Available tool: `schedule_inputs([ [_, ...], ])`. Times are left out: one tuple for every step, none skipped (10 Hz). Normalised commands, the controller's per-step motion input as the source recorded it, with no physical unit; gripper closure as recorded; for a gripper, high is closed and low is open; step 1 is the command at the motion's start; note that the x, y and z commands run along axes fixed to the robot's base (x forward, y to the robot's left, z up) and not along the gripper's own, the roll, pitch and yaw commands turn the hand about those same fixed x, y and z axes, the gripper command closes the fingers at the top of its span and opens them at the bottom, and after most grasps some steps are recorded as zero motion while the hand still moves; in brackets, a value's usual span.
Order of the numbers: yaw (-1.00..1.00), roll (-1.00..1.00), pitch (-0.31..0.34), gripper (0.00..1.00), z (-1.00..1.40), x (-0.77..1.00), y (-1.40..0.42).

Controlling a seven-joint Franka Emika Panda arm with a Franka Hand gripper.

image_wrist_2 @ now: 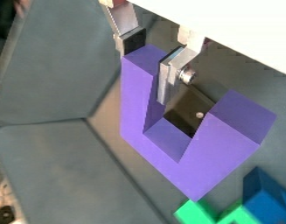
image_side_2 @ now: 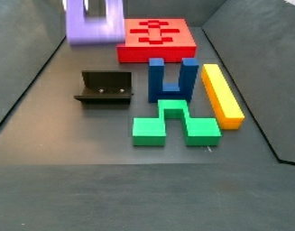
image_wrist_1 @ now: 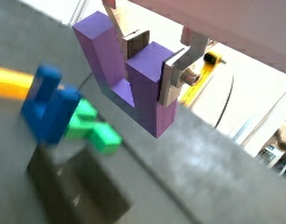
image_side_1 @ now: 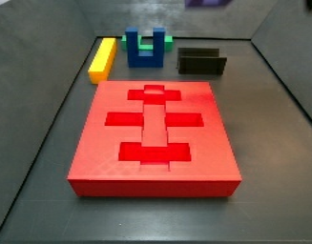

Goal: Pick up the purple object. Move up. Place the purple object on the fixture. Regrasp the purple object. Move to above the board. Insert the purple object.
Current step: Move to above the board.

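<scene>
My gripper [image_wrist_1: 155, 63] is shut on one prong of the purple object [image_wrist_1: 104, 52], a U-shaped block held in the air with its other prong free. Both wrist views show the silver fingers [image_wrist_2: 172, 77] clamping that prong of the purple object [image_wrist_2: 226, 140]. In a side view the purple object [image_side_2: 89, 32] hangs high over the floor beside the board [image_side_2: 158, 34]; in a side view only its lower edge [image_side_1: 212, 3] shows, and the gripper is cut off. The fixture [image_side_2: 105, 87] stands bare, also seen in a side view [image_side_1: 203, 63]. The red board [image_side_1: 156, 133] lies flat.
A blue U-shaped block [image_side_2: 171, 79] stands next to the fixture, with a green block [image_side_2: 174, 122] in front of it and a yellow bar [image_side_2: 221, 93] beside it. The blue block [image_wrist_1: 49, 103] and green block [image_wrist_1: 93, 122] lie below the gripper. Dark walls ring the floor.
</scene>
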Motion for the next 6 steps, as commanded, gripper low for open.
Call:
schedule_inputs([
  [-0.03,-0.01,0.034,1.00,1.40,-0.01,-0.02],
  [-0.03,-0.01,0.062,1.00,0.74,0.02,-0.01],
  [-0.02,0.00,0.087,1.00,0.39,0.04,-0.02],
  [-0.01,0.00,0.105,1.00,0.23,0.05,-0.02],
  [0.01,0.00,0.110,1.00,0.18,0.05,-0.02],
  [-0.13,-1.00,0.009,1.00,0.27,-1.25,-1.40],
])
